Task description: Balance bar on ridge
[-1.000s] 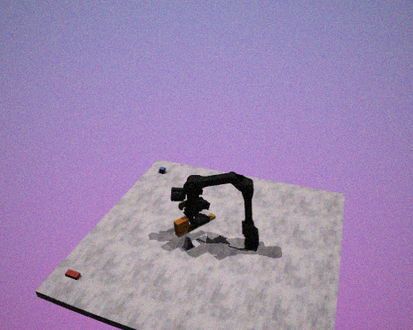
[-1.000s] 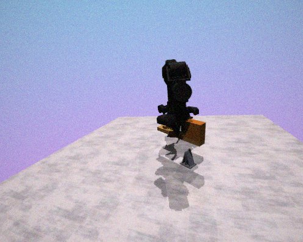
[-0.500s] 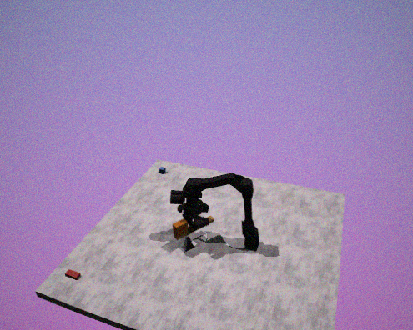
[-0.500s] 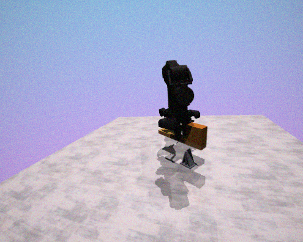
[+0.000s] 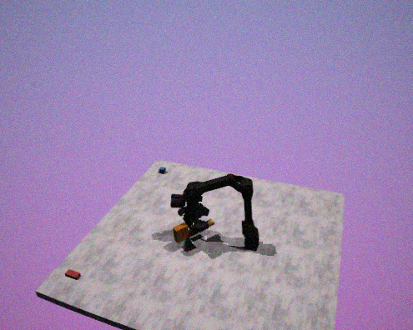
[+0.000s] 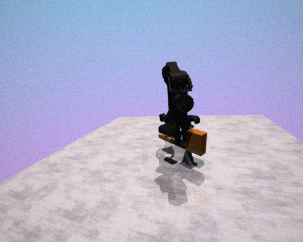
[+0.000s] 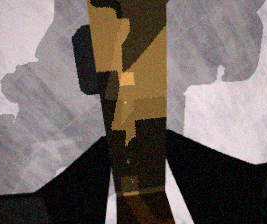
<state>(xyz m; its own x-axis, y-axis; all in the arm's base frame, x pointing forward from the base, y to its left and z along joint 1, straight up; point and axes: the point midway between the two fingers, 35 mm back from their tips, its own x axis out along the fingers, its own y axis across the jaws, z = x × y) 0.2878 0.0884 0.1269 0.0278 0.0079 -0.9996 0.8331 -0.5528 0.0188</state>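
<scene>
The bar (image 5: 211,222) (image 6: 164,136) (image 7: 145,107) is long and yellow-brown, with a big orange block (image 5: 180,232) (image 6: 198,142) at one end. My gripper (image 5: 190,228) (image 6: 180,143) (image 7: 135,139) is shut on the bar, with a finger on each side, and holds it above the table. The ridge (image 5: 189,245) (image 6: 189,161) is a small dark grey wedge standing on the table, just below the bar near its block end. Whether its top touches the bar cannot be told. The ridge is not recognisable in the wrist view.
The mottled pale table (image 5: 278,283) (image 6: 81,195) carries the arm's shadows. A small red block (image 5: 73,274) lies near the left edge in the top view, and a small blue cube (image 5: 162,170) sits near the far left corner. The arm's base (image 5: 251,238) stands right of the ridge.
</scene>
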